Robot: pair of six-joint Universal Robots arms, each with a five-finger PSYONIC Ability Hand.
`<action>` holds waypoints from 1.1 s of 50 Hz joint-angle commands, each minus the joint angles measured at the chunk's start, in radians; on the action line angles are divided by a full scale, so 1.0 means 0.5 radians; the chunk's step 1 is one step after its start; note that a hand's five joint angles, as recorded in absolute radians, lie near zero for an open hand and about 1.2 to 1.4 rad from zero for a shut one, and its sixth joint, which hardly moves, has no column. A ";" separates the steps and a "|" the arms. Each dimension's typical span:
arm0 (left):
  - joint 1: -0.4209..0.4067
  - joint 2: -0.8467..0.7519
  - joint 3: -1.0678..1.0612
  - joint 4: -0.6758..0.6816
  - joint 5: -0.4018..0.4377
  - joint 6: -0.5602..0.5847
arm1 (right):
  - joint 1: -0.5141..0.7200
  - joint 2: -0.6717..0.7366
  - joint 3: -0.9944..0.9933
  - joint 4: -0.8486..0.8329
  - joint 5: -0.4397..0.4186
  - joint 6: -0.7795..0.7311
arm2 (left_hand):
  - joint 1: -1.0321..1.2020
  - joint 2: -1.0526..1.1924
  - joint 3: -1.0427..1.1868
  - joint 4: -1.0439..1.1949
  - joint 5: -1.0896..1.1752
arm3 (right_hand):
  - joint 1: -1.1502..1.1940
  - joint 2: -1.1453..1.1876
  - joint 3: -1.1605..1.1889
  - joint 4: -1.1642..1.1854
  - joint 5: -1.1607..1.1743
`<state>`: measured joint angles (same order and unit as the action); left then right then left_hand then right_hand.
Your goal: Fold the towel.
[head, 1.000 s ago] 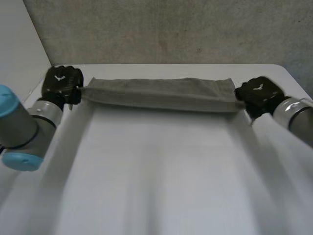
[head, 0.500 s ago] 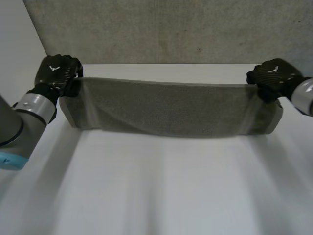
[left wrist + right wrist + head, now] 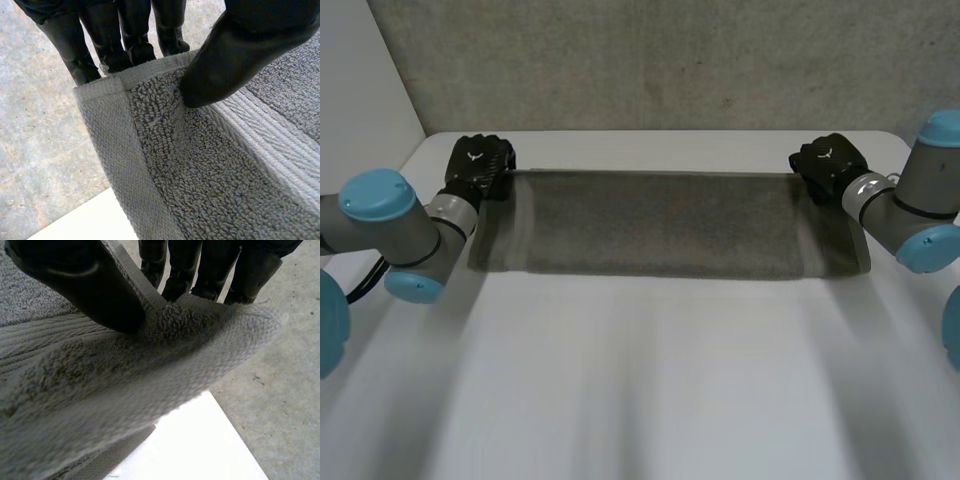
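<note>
Both hands have moved in toward each other since half a second ago, and the towel no longer sags in the middle. The big white table (image 3: 640, 390) stands by a grey wall (image 3: 660, 60). The grey towel (image 3: 660, 225) is spread out wide across the far part of the table, from one hand to the other. Its near edge is straight, and its far edge runs between the two hands. The left arm (image 3: 395, 225) reaches in from one side and the right arm (image 3: 910, 205) from the other.

The left hand (image 3: 480, 165) holds the far left corner of the towel. In the left wrist view, its thumb (image 3: 240, 50) presses the fluffy towel (image 3: 210, 175) against the fingers (image 3: 125, 40) behind the hem, so this hand grips the corner.

The right hand (image 3: 828, 163) holds the far right corner. In the right wrist view, its thumb (image 3: 85, 280) pinches the towel (image 3: 100, 380) against the fingers (image 3: 205, 270), so this hand grips its corner too. A bit of table (image 3: 200, 445) and grey floor (image 3: 280, 390) show below that corner.
</note>
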<state>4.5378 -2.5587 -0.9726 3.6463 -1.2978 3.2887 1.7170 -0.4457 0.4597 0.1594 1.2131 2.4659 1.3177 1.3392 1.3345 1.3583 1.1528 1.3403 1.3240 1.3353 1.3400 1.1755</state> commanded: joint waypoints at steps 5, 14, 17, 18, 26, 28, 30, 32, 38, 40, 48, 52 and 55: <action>-0.004 -0.159 0.178 0.003 -0.009 -0.003 | 0.002 0.177 -0.174 -0.116 0.016 0.011 | 0.157 0.114 0.123 0.076 0.138 | -0.115 -0.082 -0.105 -0.114 -0.134; -0.007 -0.144 0.181 0.006 -0.046 -0.009 | 0.005 0.164 -0.177 -0.284 0.114 0.105 | -1.615 -1.658 -1.649 -1.697 -1.635 | -2.331 -2.299 -2.322 -2.331 -2.351; -0.019 -0.120 0.178 0.003 -0.123 -0.009 | 0.005 0.112 -0.156 -0.386 0.160 0.252 | -2.191 -2.234 -2.224 -2.272 -2.210 | -2.331 -2.299 -2.322 -2.331 -2.351; -0.025 -0.092 0.169 0.003 -0.156 -0.009 | 0.008 0.067 -0.131 -0.417 0.175 0.311 | -2.191 -2.234 -2.224 -2.272 -2.210 | -2.331 -2.299 -2.322 -2.331 -2.351; -0.022 0.076 0.010 -0.003 -0.212 -0.012 | 0.029 -0.222 0.184 -0.420 0.206 0.382 | -2.208 -2.251 -2.242 -2.290 -2.228 | -2.331 -2.299 -2.322 -2.331 -2.351; -0.019 0.129 -0.043 -0.006 -0.215 -0.015 | 0.060 -0.307 0.300 -0.420 0.206 0.388 | -2.214 -2.257 -2.248 -2.296 -2.234 | -2.331 -2.299 -2.322 -2.331 -2.351; 0.002 0.260 -0.195 -0.009 -0.212 -0.018 | 0.085 -0.400 0.430 -0.417 0.206 0.391 | -2.220 -2.263 -2.254 -2.301 -2.239 | -2.331 -2.299 -2.322 -2.331 -2.351; 0.006 0.346 -0.290 -0.015 -0.215 -0.027 | 0.088 -0.632 0.754 -0.405 0.200 0.400 | -2.220 -2.263 -2.254 -2.301 -2.239 | -2.331 -2.299 -2.322 -2.331 -2.351; 0.021 0.766 -0.775 -0.037 -0.209 -0.140 | 0.082 -0.965 1.268 -0.402 0.148 0.394 | -2.185 -2.228 -2.219 -2.266 -2.204 | -2.331 -2.299 -2.322 -2.331 -2.351; 0.021 0.870 -0.901 -0.034 -0.205 -0.183 | 0.076 -1.124 1.549 -0.402 0.145 0.388 | -2.179 -2.222 -2.213 -2.260 -2.198 | -2.331 -2.299 -2.322 -2.331 -2.351; -0.010 1.117 -1.307 -0.034 -0.209 -0.368 | 0.042 -1.183 1.921 -0.438 0.136 0.370 | -2.161 -2.204 -2.195 -2.243 -2.181 | -2.331 -2.299 -2.322 -2.331 -2.351; -0.037 1.154 -1.484 -0.019 -0.212 -0.451 | -0.047 -1.103 1.940 -0.475 0.111 0.345 | -2.167 -2.210 -2.201 -2.248 -2.187 | -2.141 -2.108 -2.131 -2.140 -2.160; -0.065 1.141 -1.503 -0.006 -0.212 -0.451 | -0.096 -1.020 1.919 -0.509 0.077 0.302 | -2.179 -2.222 -2.213 -2.260 -2.198 | -2.018 -1.985 -2.008 -2.017 -2.038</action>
<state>4.5260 -1.9827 -1.6822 3.6336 -1.4028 3.0810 1.7167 -1.0242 1.4292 -0.0675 1.2733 2.6432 0.2817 0.2724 0.2872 0.2851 0.0675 0.2713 0.2605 0.2601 0.2658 0.0914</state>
